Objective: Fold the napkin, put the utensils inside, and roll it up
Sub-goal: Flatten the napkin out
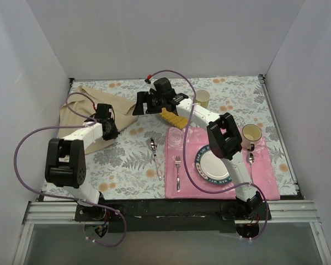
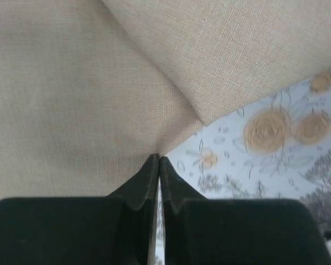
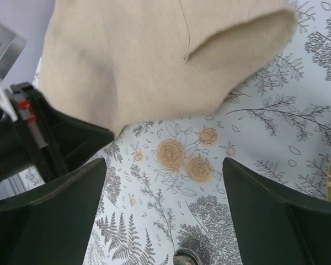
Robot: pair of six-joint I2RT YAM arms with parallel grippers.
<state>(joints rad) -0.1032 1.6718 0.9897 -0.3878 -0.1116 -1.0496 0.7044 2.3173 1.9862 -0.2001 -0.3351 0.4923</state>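
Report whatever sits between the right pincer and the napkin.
Nothing visible does. In the right wrist view the open right pincer faces the napkin across bare floral tablecloth. The left pincer, shut on the napkin's corner, is off to one side, and the yellow woven basket lies on the right pincer's other side.

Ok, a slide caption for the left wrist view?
Left jaws pinched shut on an edge of the beige napkin, floral tablecloth at right.

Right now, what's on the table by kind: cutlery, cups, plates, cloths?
Spoons: 2
Fork: 1
Cups: 2
Plate: 1
Cloths: 2 (napkin, pink mat)
Total: 8
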